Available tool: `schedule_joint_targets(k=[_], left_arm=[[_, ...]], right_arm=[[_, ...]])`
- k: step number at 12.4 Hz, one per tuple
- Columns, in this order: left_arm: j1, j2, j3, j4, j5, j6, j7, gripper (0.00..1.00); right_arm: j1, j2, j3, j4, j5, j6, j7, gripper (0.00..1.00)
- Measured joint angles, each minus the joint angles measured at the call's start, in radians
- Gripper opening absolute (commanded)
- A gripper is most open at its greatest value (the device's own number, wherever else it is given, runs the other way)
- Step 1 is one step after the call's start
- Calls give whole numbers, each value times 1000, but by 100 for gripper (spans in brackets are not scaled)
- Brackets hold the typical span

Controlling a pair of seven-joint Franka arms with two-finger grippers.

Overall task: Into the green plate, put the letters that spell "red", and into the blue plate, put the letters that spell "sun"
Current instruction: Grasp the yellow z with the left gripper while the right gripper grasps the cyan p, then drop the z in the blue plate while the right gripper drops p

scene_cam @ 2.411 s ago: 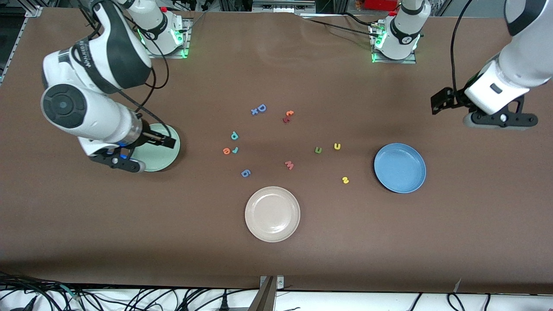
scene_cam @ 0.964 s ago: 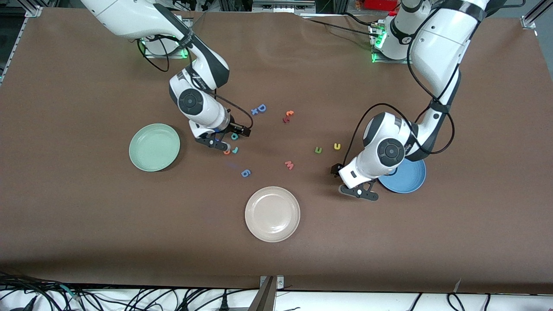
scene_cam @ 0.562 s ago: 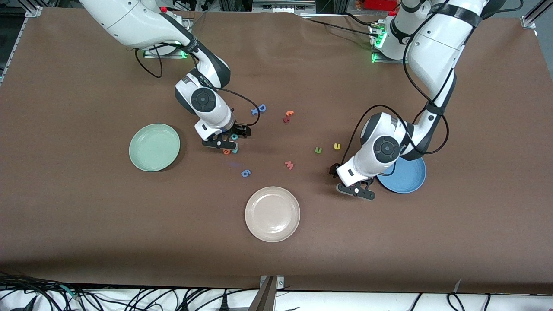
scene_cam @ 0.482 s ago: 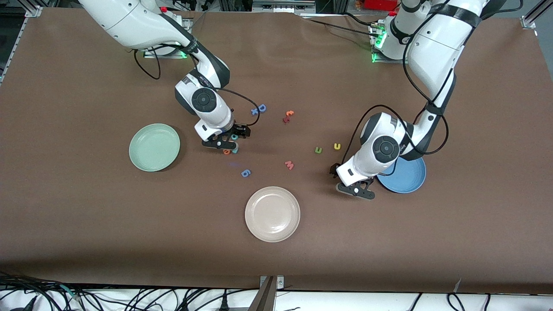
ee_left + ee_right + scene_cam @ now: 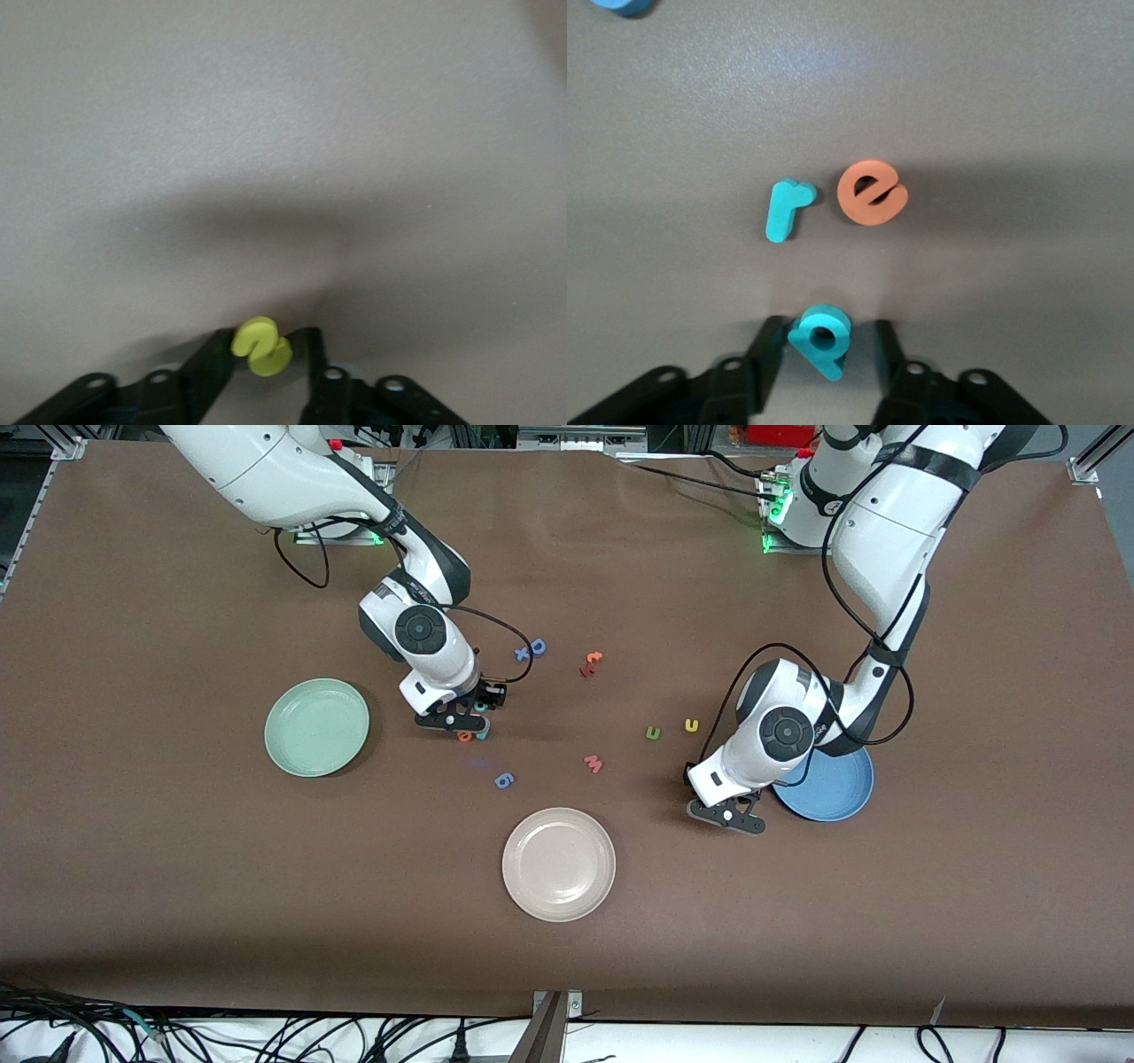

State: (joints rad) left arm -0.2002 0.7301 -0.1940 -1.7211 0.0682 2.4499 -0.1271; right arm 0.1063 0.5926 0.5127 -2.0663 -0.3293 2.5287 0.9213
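My right gripper (image 5: 478, 708) (image 5: 824, 335) is down at the table with the teal "d" (image 5: 822, 341) between its fingers: one finger touches the letter and a gap shows at the other. Beside it lie the teal "r" (image 5: 784, 211) (image 5: 483, 733) and the orange "e" (image 5: 873, 192) (image 5: 464, 736). The green plate (image 5: 317, 727) sits toward the right arm's end. My left gripper (image 5: 711, 799) (image 5: 262, 350) is closing around the yellow "s" (image 5: 261, 347) beside the blue plate (image 5: 833, 790). The yellow "u" (image 5: 692, 725) and olive "n" (image 5: 653, 733) lie on the table.
A cream-pink plate (image 5: 559, 864) sits nearest the front camera. Loose letters lie mid-table: a pink "w" (image 5: 593, 763), a small blue letter (image 5: 503, 780), a blue capital "D" (image 5: 532, 648) and a red-orange pair (image 5: 590, 662).
Both arms have settled lower onto their letters. The left gripper's fingers have narrowed around the "s", and the right gripper's fingers have narrowed around the "d".
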Motion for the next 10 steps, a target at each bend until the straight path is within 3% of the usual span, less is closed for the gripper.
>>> schedule_joint_targets(k=[3,6,10], left_arm=[[-2,-1,-1,0,0,1,0,0],[-1,-7,4,12,0,-8,0,0],[31,-120,23,42,0,-204,4,0]], right_arm=[[0,-8,3,1,0,0,0,20],[0,-4,2,0,0,1,0,20],[-4,-16,-3,4,0,-38,0,19]])
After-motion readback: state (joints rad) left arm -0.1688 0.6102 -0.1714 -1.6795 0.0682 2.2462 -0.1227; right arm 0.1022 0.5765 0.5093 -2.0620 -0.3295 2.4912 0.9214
